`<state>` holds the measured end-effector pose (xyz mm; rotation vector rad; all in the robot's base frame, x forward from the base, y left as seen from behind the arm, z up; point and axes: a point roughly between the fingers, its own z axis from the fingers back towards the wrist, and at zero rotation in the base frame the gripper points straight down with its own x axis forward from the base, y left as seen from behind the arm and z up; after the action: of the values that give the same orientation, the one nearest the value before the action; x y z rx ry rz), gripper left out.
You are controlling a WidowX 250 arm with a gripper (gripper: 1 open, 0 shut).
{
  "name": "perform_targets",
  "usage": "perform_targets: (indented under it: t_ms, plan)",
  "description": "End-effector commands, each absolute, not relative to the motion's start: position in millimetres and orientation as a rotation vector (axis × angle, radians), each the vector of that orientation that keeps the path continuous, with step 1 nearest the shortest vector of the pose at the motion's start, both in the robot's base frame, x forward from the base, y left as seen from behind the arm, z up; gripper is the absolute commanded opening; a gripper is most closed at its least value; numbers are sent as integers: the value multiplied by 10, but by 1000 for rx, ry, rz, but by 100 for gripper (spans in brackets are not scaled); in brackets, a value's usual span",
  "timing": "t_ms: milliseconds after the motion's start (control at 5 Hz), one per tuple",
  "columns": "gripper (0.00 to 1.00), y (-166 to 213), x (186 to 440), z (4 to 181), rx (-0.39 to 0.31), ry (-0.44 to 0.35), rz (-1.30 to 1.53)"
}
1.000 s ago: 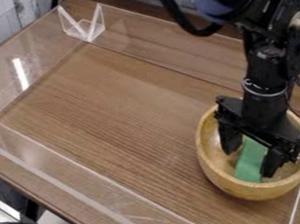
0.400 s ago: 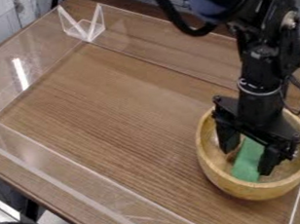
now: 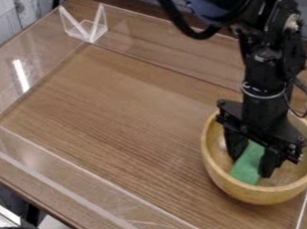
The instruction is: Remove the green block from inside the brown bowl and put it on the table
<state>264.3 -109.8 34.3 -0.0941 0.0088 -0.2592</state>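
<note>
Gripping the green block (image 3: 249,165) inside the brown bowl (image 3: 222,171), your end effector (image 3: 260,160) has its jaws closed on it. Lift straight up until the block clears the rim, then carry it left over the bare surface (image 3: 117,119).

Worktop (image 3: 115,99): brown wood-grain surface w/ low clear acrylic walls (image 3: 55,184) along its edges. Only thing sitting directly on it is the brown bowl (image 3: 228,175), round, light wood, thick rim, at the near right corner, close to the right-side wall. Rest of surface bare wood.
</note>
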Motion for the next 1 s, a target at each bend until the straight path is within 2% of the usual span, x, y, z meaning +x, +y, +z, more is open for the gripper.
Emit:
perform_targets:
  t_ms: [0,800]
  plan:
    - [0,-1091,2693,449,-104,-20,-245]
    - [0,-998,2628,767,-122,-13,-218]
